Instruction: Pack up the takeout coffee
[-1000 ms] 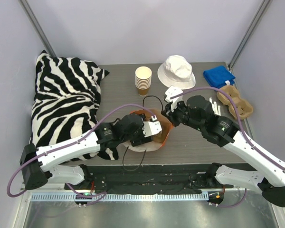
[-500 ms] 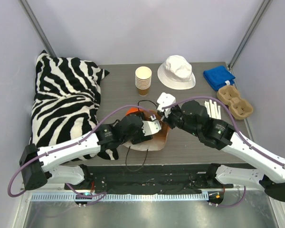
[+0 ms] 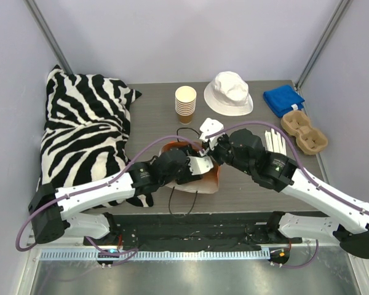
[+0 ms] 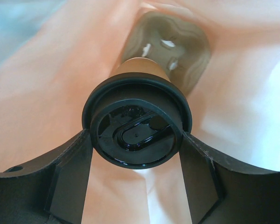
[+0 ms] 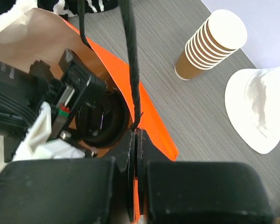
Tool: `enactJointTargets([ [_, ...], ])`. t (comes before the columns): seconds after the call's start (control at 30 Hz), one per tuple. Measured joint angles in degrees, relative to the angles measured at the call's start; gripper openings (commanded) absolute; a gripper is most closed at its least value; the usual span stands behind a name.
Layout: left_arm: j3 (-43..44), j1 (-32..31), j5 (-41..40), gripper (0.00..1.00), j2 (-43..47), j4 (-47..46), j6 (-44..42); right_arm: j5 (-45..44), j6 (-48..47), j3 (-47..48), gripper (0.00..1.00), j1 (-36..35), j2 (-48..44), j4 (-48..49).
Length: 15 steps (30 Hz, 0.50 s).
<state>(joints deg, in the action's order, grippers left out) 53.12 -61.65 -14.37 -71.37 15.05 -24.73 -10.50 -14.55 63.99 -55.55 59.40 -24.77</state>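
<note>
Black-lidded coffee (image 4: 136,123), inside the orange bag (image 5: 151,119), clamped at its lid by the left gripper (image 4: 135,140). Right gripper (image 5: 136,140) pinched tight on the bag's rim; cup stack (image 3: 185,103) at 12 o'clock of the bag.

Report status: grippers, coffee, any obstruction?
Left gripper shut on takeout coffee, cup down inside bag. Right gripper shut on bag handle, holding mouth open. No obstruction seen.

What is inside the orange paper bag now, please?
Inside the orange paper bag is a small tan paper cup with a round black plastic lid, gripped by the left claw. The lid hides the cup's contents and lower part. The bag's bottom is unclear.
</note>
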Motion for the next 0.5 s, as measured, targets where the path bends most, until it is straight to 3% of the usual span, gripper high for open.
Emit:
enactJointTargets([
  [0.5, -2.25, -0.98, -1.16, 0.04, -0.87, -2.36, -1.75, -0.17, -0.74, 0.0, 0.01, -1.44, 0.63, 0.81],
])
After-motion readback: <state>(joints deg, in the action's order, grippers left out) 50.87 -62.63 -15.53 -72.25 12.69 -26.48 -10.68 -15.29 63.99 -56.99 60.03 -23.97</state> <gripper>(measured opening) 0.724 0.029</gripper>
